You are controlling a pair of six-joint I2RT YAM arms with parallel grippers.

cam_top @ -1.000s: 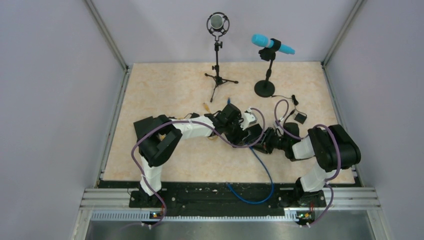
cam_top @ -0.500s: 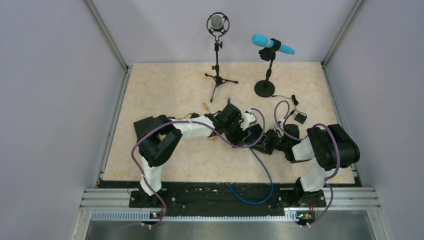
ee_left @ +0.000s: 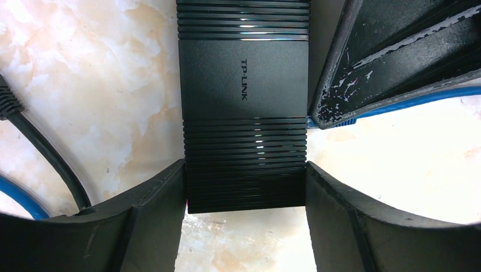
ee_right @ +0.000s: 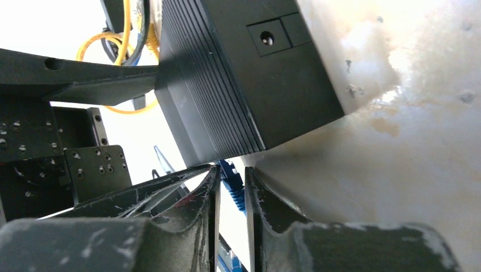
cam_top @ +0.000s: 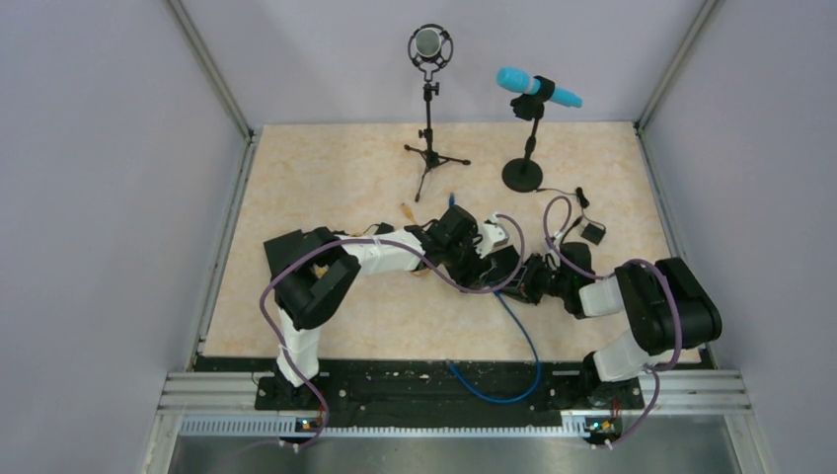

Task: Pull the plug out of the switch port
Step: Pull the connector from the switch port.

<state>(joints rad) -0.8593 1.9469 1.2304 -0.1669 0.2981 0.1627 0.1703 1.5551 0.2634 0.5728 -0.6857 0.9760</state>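
Observation:
The switch is a flat black ribbed box [ee_left: 244,85], lying on the marble table. My left gripper [ee_left: 245,187] is shut on the box's near end, one finger pressed against each side. A blue plug [ee_right: 231,181] sits in the box's edge; the switch port itself is hidden behind the plug and fingers. My right gripper [ee_right: 231,173] is shut on this plug, its fingertips right against the box [ee_right: 266,85]. In the left wrist view the right fingers [ee_left: 397,51] pinch the plug [ee_left: 334,120] at the box's right side. From above, both grippers meet mid-table [cam_top: 503,267].
The blue cable [cam_top: 523,341] runs from the plug toward the near edge. A tripod microphone stand [cam_top: 430,148] and a round-based stand with a cyan microphone [cam_top: 523,175] stand at the back. A small black adaptor [cam_top: 593,233] lies to the right. Yellow cables [ee_right: 122,45] lie on the table.
My right gripper's jaws have closed in on the blue plug, and the right arm's elbow has swung outward to the right. The left arm holds still on the box.

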